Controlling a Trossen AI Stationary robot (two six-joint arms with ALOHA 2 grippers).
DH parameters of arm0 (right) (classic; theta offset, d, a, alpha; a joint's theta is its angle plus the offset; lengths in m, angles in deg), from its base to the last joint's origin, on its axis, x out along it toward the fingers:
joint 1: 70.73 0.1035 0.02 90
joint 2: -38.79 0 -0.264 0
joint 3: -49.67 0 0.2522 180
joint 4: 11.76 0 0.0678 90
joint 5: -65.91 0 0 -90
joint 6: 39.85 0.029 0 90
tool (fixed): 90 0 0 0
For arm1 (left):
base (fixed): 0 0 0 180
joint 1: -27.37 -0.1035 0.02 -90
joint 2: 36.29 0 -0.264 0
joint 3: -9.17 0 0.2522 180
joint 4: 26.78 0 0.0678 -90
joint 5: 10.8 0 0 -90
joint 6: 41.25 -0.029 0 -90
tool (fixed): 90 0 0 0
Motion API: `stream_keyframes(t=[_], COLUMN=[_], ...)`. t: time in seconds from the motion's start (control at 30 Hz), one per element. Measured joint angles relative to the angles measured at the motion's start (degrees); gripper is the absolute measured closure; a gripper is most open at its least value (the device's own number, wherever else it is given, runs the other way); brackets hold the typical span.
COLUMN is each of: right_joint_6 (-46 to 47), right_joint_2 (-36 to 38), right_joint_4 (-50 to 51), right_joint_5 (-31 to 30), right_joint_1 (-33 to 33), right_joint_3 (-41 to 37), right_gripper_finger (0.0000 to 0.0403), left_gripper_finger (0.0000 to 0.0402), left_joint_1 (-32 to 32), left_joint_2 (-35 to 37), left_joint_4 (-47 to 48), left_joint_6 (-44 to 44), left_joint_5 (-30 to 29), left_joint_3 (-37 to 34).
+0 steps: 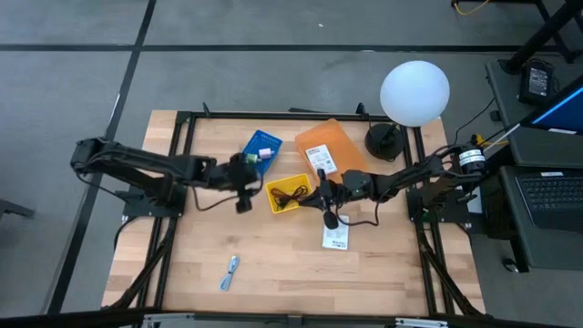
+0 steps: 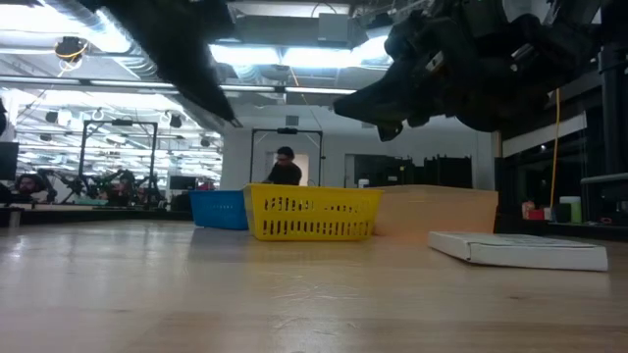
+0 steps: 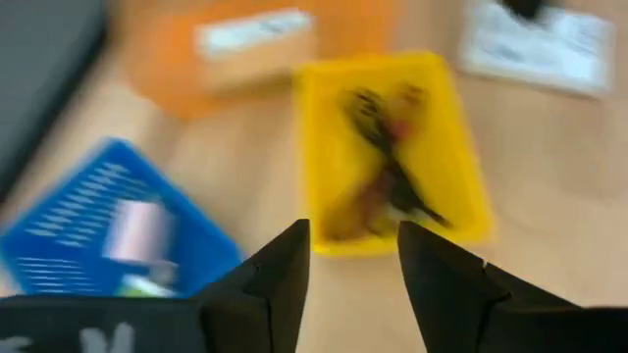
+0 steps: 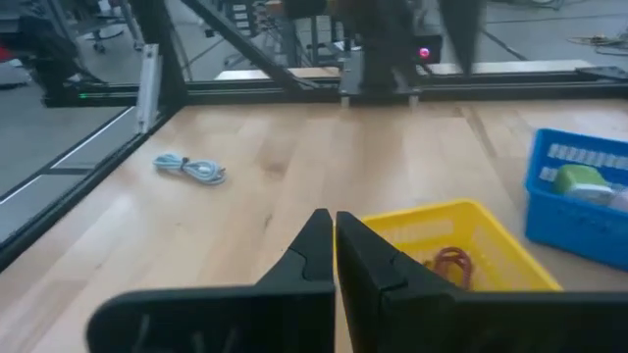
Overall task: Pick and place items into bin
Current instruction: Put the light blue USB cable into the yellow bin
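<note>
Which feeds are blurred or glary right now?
Left wrist view: the yellow plastic bin and blue plastic basket are smeared by blur. Low view: ceiling lights glare, and the arms are dark silhouettes. High view: the white globe lamp blows out.

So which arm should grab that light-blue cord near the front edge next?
Probably left: the light-blue cord lies on its side of the table, and the left gripper stands open and empty. The right gripper is shut, by the yellow bin.

Two dark, slender jointed arms with black cabling trailing alongside. Left gripper: matte black wedge-shaped fingers. Right gripper: same black tapered fingers on a broad black base.
</note>
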Motion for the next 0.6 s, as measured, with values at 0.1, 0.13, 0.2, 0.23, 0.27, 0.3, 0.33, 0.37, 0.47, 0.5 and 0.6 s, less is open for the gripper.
stream_keyframes(t=[0.1,0.13,0.2,0.23,0.27,0.3,0.33,0.37,0.47,0.5,0.6], right_joint_6=[-0.77,-1.45,-1.56,-1.52,-1.45,-1.29,-1.09,-0.83,-0.17,0.0,0.16], right_joint_2=[0.0,0.0,0.0,0.0,0.0,0.0,0.0,0.0,0.0,0.0,0.0], right_joint_4=[-0.05,-0.08,-0.28,-0.3,-0.36,-0.46,-0.49,-0.47,-0.47,-0.47,-0.47], right_joint_5=[0.07,0.19,0.14,0.12,0.11,0.05,0.01,0.01,-0.01,-0.01,-0.01], right_joint_1=[0.93,1.1,1.31,1.31,1.31,1.31,1.31,1.31,1.31,1.31,1.31], right_joint_3=[0.0,0.0,0.0,0.0,0.0,0.0,0.0,0.0,0.0,0.0,0.0], right_gripper_finger=[0.0403,0.0403,0.0402,0.0402,0.0403,0.0402,0.0402,0.0402,0.0402,0.0402,0.0402], left_gripper_finger=[0.0268,0.0274,0.0288,0.0295,0.0303,0.0311,0.0319,0.0327,0.035,0.0357,0.0378], left_joint_1=[4.94,6.66,10.05,11.57,13.11,14.56,16.07,17.42,21.26,22.38,25.39], left_joint_2=[0.08,0.08,-0.03,-0.07,-0.1,-0.1,-0.1,-0.1,-0.39,-0.47,-0.68], left_joint_4=[2.38,2.72,2.89,2.9,2.93,2.91,2.91,2.91,2.89,3.04,3.06], left_joint_6=[2.56,3.95,7.46,9.26,11.24,13.25,15.22,17.09,22.15,23.5,28.15], left_joint_5=[2.44,2.78,2.86,2.82,2.83,2.77,2.69,2.67,2.69,2.7,2.68], left_joint_3=[-0.01,-0.02,-0.02,-0.02,-0.02,-0.02,-0.02,-0.01,-0.02,-0.02,-0.02])
